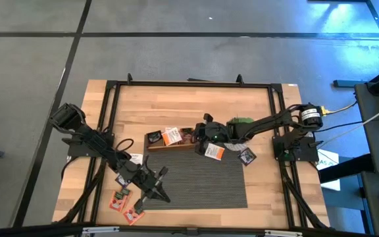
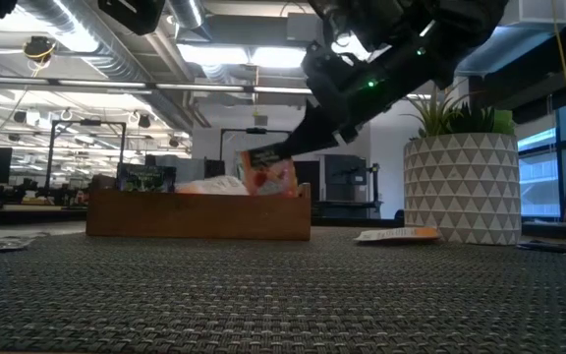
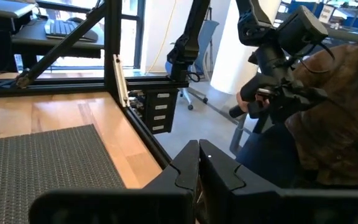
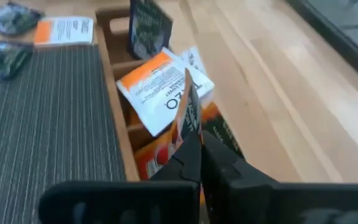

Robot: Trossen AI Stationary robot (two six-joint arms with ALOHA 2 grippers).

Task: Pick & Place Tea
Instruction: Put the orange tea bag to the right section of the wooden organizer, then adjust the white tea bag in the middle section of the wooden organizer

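The right gripper (image 4: 194,140) is clenched on the edge of an orange-red sachet (image 4: 190,112), holding it on edge just above the wooden tray (image 4: 112,99). Directly below lie a white-and-orange sachet (image 4: 157,90) and more orange-red ones; beyond these a dark sachet (image 4: 148,25) stands upright in the farther compartment. Out from the gripper, on the mat (image 1: 196,181), a white-orange sachet (image 1: 214,151) and a dark one (image 1: 246,157) wait unplaced. Well apart, the left gripper (image 1: 151,183) hangs clenched on nothing, with two red sachets (image 1: 126,205) near it at the desk (image 1: 176,108) edge. Judging by this, a few sachets are trayed, one is about to go in, and at least four remain.
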